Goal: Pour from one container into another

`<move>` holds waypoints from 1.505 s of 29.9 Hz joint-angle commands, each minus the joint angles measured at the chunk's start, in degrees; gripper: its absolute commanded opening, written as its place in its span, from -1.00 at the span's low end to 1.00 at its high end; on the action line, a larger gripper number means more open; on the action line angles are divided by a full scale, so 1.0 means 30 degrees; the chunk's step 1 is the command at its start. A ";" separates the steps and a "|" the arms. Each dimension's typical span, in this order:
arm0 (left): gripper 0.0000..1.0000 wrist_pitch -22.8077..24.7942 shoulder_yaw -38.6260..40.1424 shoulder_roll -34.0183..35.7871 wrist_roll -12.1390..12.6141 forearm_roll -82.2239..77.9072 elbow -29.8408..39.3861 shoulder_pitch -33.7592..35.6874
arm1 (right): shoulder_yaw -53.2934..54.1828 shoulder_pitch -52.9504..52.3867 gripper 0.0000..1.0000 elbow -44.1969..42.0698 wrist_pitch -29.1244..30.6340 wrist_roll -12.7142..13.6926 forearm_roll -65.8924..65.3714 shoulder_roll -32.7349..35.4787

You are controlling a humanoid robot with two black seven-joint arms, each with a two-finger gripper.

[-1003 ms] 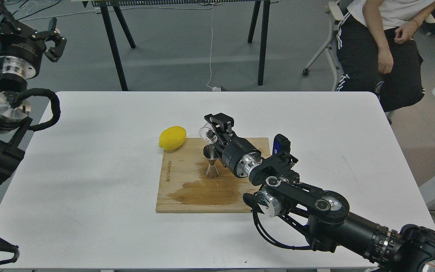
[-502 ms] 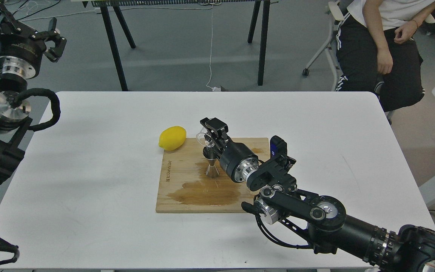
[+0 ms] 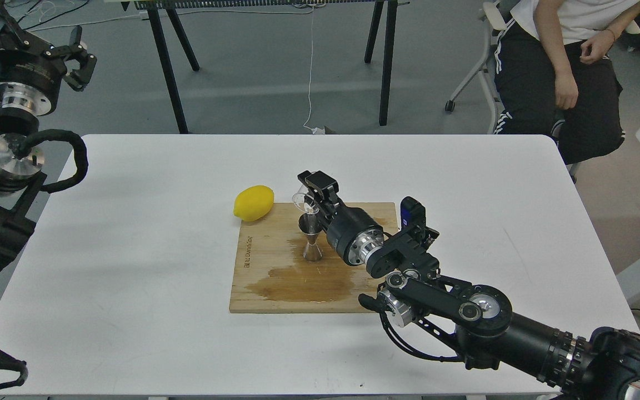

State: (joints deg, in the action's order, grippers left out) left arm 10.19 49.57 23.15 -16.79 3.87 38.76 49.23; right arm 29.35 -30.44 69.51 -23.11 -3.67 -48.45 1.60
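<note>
The shiny steel jigger (image 3: pixel 311 239) stands upright on the wooden board (image 3: pixel 267 261), near its middle. My right gripper (image 3: pixel 311 195) is shut on the small clear glass cup (image 3: pixel 303 201), which hangs tipped on its side just above the jigger's open top. My left gripper (image 3: pixel 75 53) is raised off the table at the far upper left, open, with nothing between its fingers.
A yellow lemon (image 3: pixel 253 203) lies at the board's back left corner. A dark wet patch (image 3: pixel 298 283) spreads over the board's front half. A seated person (image 3: pixel 564 61) is beyond the white table's (image 3: pixel 131 278) far right corner.
My right gripper stayed in place with the cup over the jigger and only turned slightly. The left arm barely moved.
</note>
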 commanded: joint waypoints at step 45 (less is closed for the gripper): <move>1.00 0.0030 -0.0001 0.0281 0.0001 0.0000 0.0001 -0.0032 | -0.2666 -0.0665 -0.17 0.0091 -0.0441 -0.0535 -0.4826 0.1719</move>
State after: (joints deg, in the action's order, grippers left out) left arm 10.29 49.58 23.58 -16.79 3.87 38.76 49.15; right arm 20.74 -32.36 69.33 -24.07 -5.21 -63.24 5.24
